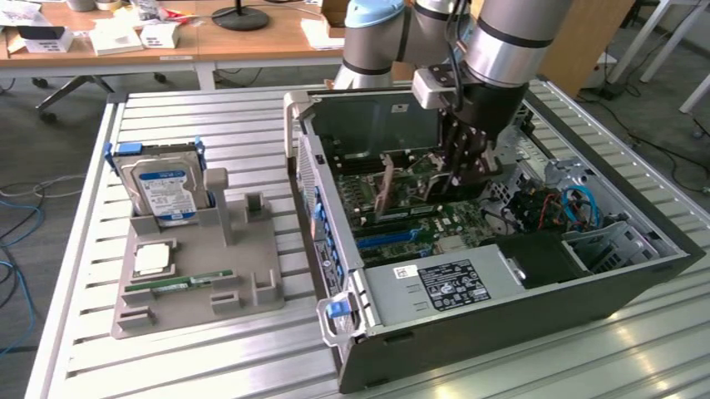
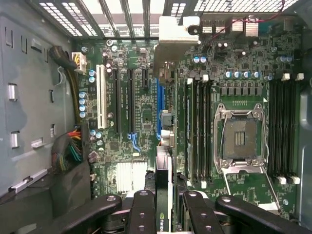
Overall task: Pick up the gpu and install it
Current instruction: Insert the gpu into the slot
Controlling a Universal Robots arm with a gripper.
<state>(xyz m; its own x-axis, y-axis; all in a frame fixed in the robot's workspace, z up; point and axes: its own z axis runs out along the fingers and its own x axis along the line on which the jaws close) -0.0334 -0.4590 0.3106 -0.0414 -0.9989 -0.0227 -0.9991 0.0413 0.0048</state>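
My gripper (image 1: 457, 184) reaches down into the open computer case (image 1: 621, 287), over the motherboard (image 1: 411, 224). It is shut on the gpu (image 1: 385, 187), a thin card that stands on edge with its black edge showing. In the wrist view the gpu (image 2: 164, 168) runs edge-on between the black fingers (image 2: 143, 209) of the gripper (image 2: 165, 212). Its silver bracket (image 2: 178, 34) lies at the case's rear wall. The card lines up over the long blue slot (image 2: 159, 100). Whether it sits in the slot I cannot tell.
The empty CPU socket (image 2: 242, 136) and black memory slots (image 2: 200, 131) flank the card, with a cable bundle (image 2: 68, 151) on the other side. On the slatted table, a grey fixture (image 1: 194, 274) holds a hard drive (image 1: 166, 191), a CPU (image 1: 153, 259) and a green RAM stick (image 1: 178, 283).
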